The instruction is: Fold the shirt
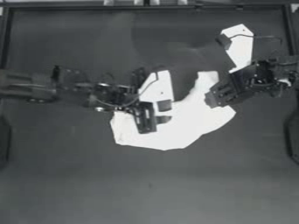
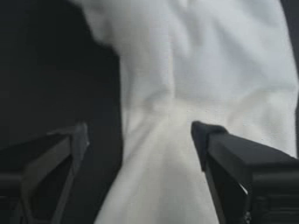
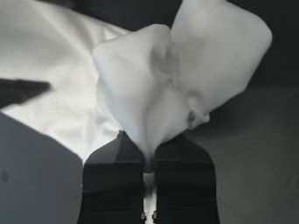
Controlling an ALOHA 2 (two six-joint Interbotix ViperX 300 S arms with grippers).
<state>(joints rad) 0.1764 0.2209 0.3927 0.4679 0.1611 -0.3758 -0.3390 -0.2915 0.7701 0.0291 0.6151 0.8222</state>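
White cloth of the shirt lies bunched at mid-table, not yet spread flat. We note the right gripper pinching a raised fold at the right edge, jaws pressed together on it. The left gripper hangs over the left part, jaws spread, holding nothing. We judge this the flattening step; next, left must grasp cloth and both pull apart.

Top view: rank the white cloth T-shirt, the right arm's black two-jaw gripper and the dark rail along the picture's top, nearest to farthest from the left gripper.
1. White cloth T-shirt: directly beneath the open left gripper, mid-table.
2. Right arm's black gripper: off to the right, shut on a fold of the shirt.
3. Dark rail: along the top edge.
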